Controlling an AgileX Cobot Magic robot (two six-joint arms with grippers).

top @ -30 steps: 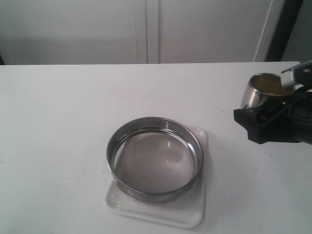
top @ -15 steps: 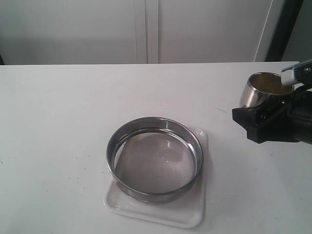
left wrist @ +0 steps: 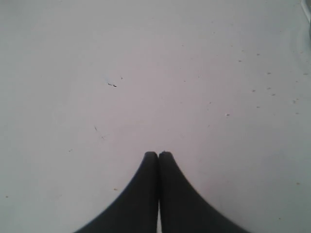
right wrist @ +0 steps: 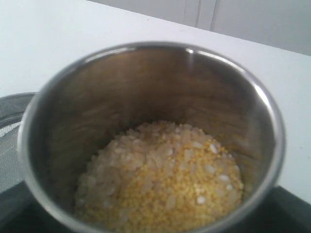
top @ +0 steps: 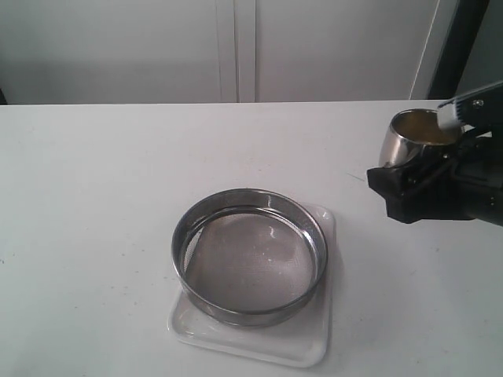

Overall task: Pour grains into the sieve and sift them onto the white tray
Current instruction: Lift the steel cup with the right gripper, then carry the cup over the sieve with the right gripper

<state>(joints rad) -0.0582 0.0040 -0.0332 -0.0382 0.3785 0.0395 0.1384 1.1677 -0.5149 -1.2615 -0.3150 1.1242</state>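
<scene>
Two grippers: the left gripper [left wrist: 158, 156] is pinched shut on nothing above the table [left wrist: 146, 73]. Well off to the left of the right gripper [top: 424, 161], the sieve [top: 196, 236] rests on the white tray [top: 302, 345]. That gripper, clasping the cup [top: 399, 148] of grains [right wrist: 165, 189], has edged closer to the sieve; pouring seems next.

Blocky black right arm [top: 444, 192], left claw [left wrist: 158, 155], 2 tapered black fingers [left wrist: 141, 194]

Exterior view high, down onto the table [top: 94, 196] — wrist views close: left on it, right into the cup [right wrist: 146, 82], sieve [top: 244, 312] shared.
</scene>
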